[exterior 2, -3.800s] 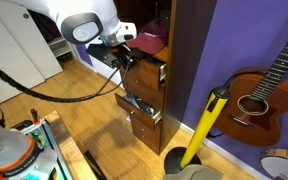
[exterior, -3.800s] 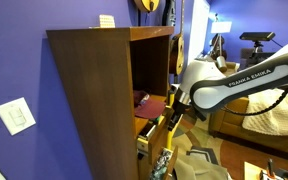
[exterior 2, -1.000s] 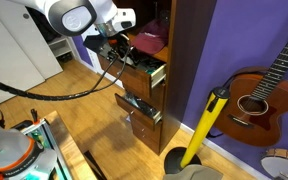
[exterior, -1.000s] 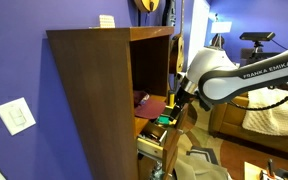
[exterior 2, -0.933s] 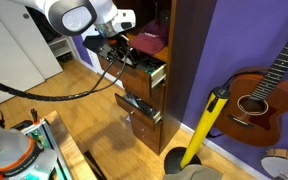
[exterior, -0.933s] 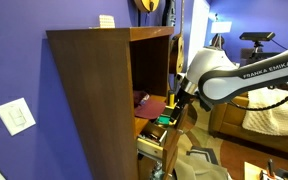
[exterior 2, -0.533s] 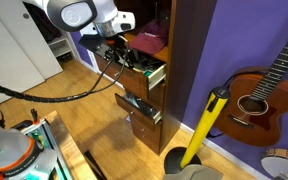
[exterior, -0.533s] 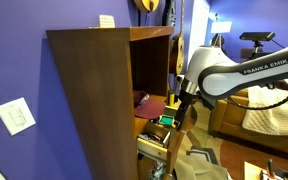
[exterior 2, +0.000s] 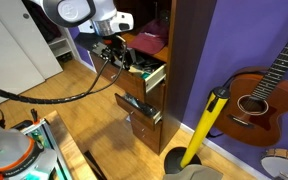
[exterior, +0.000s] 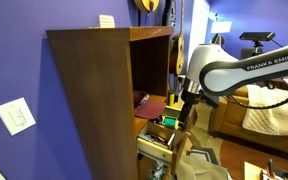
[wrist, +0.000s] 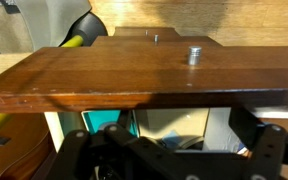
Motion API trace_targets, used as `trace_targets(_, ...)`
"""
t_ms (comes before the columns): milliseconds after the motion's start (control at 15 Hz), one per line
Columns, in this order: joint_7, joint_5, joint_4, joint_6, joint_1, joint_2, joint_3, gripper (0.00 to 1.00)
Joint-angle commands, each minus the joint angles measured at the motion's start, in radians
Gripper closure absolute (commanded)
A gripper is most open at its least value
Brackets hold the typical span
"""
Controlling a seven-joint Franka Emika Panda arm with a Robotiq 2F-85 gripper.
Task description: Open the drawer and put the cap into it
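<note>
The tall brown cabinet shows in both exterior views. Its upper drawer (exterior: 160,128) (exterior 2: 152,72) stands pulled out, with teal and dark things inside. The maroon cap (exterior: 150,103) (exterior 2: 149,44) lies on the open shelf just above the drawer, inside the cabinet. My gripper (exterior: 185,108) (exterior 2: 122,57) is at the drawer's front edge, open and empty. In the wrist view the drawer's wooden front (wrist: 134,75) with its metal knob (wrist: 195,55) fills the upper half. My gripper (wrist: 174,160) spreads its dark fingers (wrist: 269,150) wide below it. The cap is out of the wrist view.
A lower drawer (exterior 2: 139,106) also stands open with clutter in it. A yellow pole (exterior 2: 206,125) and a guitar (exterior 2: 261,92) stand beside the cabinet. Bags and boxes lie on the floor (exterior: 199,160) in front of it; a sofa (exterior: 269,115) is behind my arm.
My arm has drawn back a little from the cabinet front, and the upper drawer appears slightly further out. The cap has not moved. The gripper has opened wide.
</note>
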Motion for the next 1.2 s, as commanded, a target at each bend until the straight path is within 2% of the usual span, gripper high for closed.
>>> trace_targets(0, -0.001, -0.012, 0.005, -0.038, -0.012, -0.032, 0.001, 0.00)
trace_targets(333, 0.032, -0.053, 0.037, -0.025, -0.034, -0.082, 0.011, 0.00)
trace_targets(533, 0.052, -0.055, 0.071, 0.044, -0.033, -0.091, 0.016, 0.00)
trace_targets(867, 0.077, -0.053, 0.119, 0.317, -0.023, -0.024, 0.037, 0.00)
trace_targets(1133, 0.098, -0.042, 0.141, 0.478, -0.011, 0.055, 0.050, 0.00)
